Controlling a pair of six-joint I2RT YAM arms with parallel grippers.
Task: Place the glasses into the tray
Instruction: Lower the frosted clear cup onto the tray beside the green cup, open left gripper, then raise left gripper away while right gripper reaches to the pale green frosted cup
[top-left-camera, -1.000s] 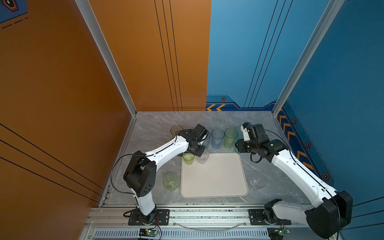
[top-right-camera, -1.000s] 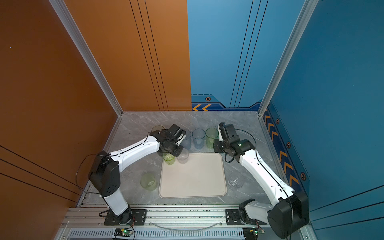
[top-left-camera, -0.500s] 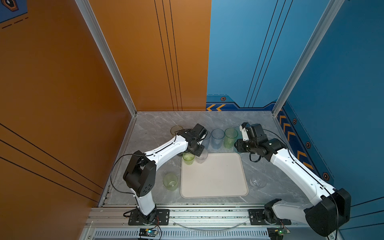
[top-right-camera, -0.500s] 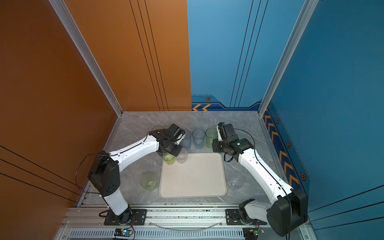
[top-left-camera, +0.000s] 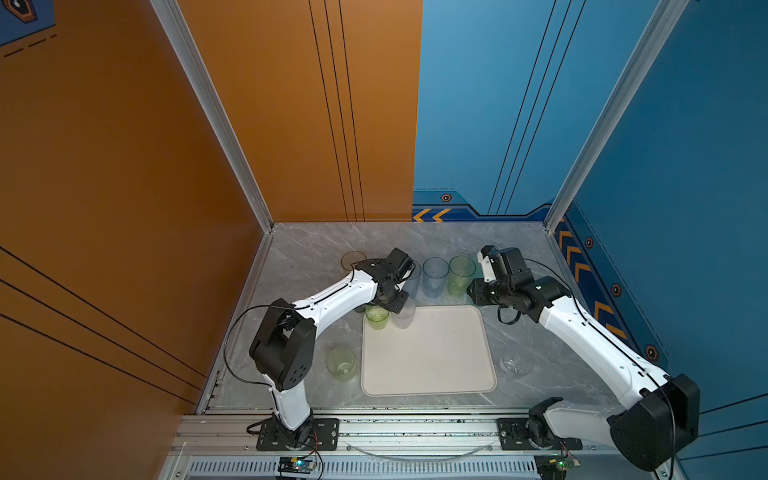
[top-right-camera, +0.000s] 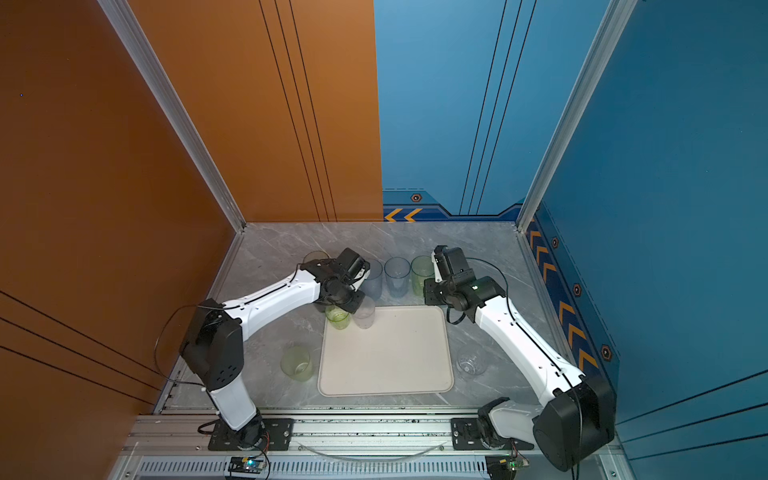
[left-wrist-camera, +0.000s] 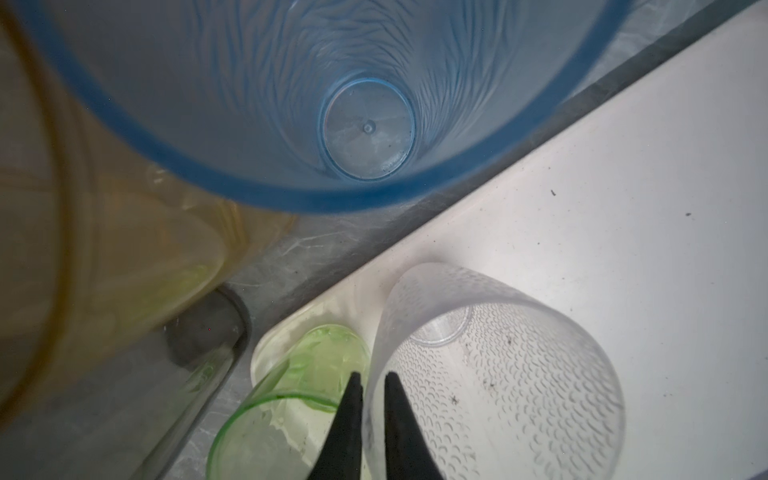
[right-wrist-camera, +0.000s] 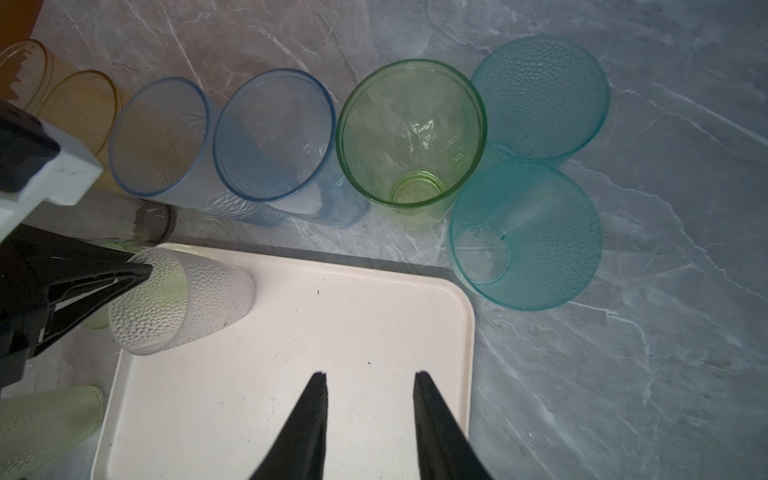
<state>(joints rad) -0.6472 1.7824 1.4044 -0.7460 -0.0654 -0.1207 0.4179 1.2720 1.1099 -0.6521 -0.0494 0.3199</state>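
Grey table (top-left-camera: 519, 249) carries the tray (top-left-camera: 432, 357), bare but for two glasses in its far left corner. Right gripper (right-wrist-camera: 370, 378) hangs over the tray, jaws parted and empty. Left gripper (left-wrist-camera: 370, 376) straddles the clear glass (left-wrist-camera: 519, 374) at its rim, jaws a sliver apart; whether they pinch it I cannot tell. Pulling away askew could tip that glass, or knock the green glass (left-wrist-camera: 299, 374) just beside
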